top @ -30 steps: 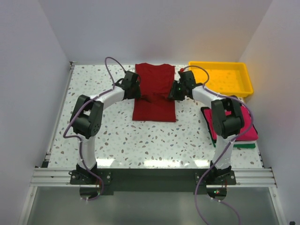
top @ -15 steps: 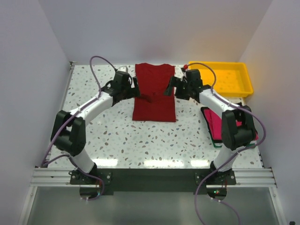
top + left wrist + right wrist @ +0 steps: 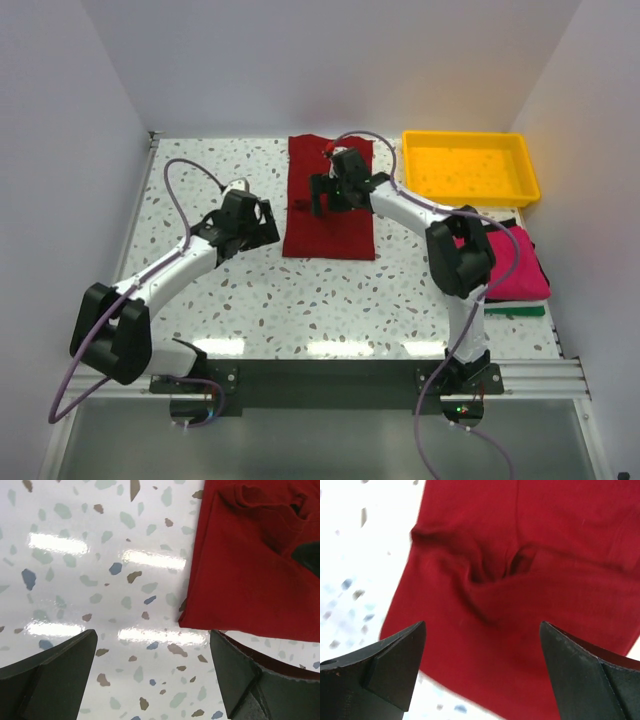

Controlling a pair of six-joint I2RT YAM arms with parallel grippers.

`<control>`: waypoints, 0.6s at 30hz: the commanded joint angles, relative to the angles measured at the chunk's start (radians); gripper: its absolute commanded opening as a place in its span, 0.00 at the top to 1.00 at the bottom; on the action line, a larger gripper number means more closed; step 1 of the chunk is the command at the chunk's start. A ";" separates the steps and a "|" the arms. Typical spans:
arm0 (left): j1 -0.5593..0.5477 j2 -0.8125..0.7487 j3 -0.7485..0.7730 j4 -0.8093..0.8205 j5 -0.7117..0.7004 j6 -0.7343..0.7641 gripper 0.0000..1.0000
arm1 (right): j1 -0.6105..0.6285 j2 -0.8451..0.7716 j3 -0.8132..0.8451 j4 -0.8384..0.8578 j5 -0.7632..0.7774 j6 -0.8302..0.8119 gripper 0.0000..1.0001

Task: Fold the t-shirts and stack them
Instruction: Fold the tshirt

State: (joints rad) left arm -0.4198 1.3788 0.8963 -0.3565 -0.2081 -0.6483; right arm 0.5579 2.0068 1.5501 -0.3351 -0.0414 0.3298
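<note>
Since a second ago both arms have left their posts on either side of the large dark red soft cloth t-shirt (image 3: 330, 225), and both sets of jaws have gone from nearly closed to wide apart. My left gripper (image 3: 153, 642) has drawn back toward the near left. It now hangs over the white speckled table (image 3: 200, 170), holding nothing, with the shirt's near-left corner just beside its right finger. My right gripper (image 3: 482, 630) has swung in over the middle of the shirt. Its jaws are spread and empty above a small pucker in the cloth.

The dark red shirt lies flat as a folded oblong at the far centre of the table. A yellow plastic tray (image 3: 465, 136) sits at the far right. A folded magenta-pink t-shirt (image 3: 520, 272) rests at the right edge on top of a green t-shirt (image 3: 522, 311), of which only an edge shows.
</note>
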 commanded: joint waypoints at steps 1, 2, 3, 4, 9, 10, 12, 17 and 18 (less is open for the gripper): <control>0.009 -0.069 -0.036 -0.018 -0.070 -0.019 0.00 | 0.000 0.114 0.140 -0.071 0.138 -0.052 0.01; 0.009 -0.072 -0.039 -0.024 -0.080 -0.022 0.00 | 0.000 0.134 0.159 -0.071 0.150 -0.055 0.01; 0.010 -0.078 -0.040 -0.032 -0.088 -0.025 0.00 | 0.000 0.151 0.197 -0.067 0.158 -0.060 0.01; 0.010 -0.080 -0.043 -0.035 -0.091 -0.024 0.00 | 0.002 0.191 0.218 -0.076 0.181 -0.069 0.01; 0.012 -0.086 -0.049 -0.030 -0.080 -0.020 0.00 | 0.002 0.277 0.344 -0.059 0.261 -0.063 0.01; 0.013 -0.086 -0.051 -0.027 -0.077 -0.020 0.00 | 0.000 0.289 0.356 -0.045 0.274 -0.058 0.01; 0.013 -0.084 -0.057 -0.016 -0.067 -0.022 0.00 | 0.000 0.328 0.401 -0.016 0.308 -0.052 0.01; 0.013 -0.072 -0.063 -0.001 -0.040 -0.021 0.00 | 0.000 0.372 0.481 -0.009 0.344 -0.043 0.01; 0.013 -0.067 -0.066 0.016 -0.016 -0.014 0.00 | 0.000 0.354 0.476 0.001 0.341 -0.040 0.01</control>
State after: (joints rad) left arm -0.4141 1.3182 0.8429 -0.3828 -0.2573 -0.6617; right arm 0.5617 2.3817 1.9774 -0.3767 0.2466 0.2844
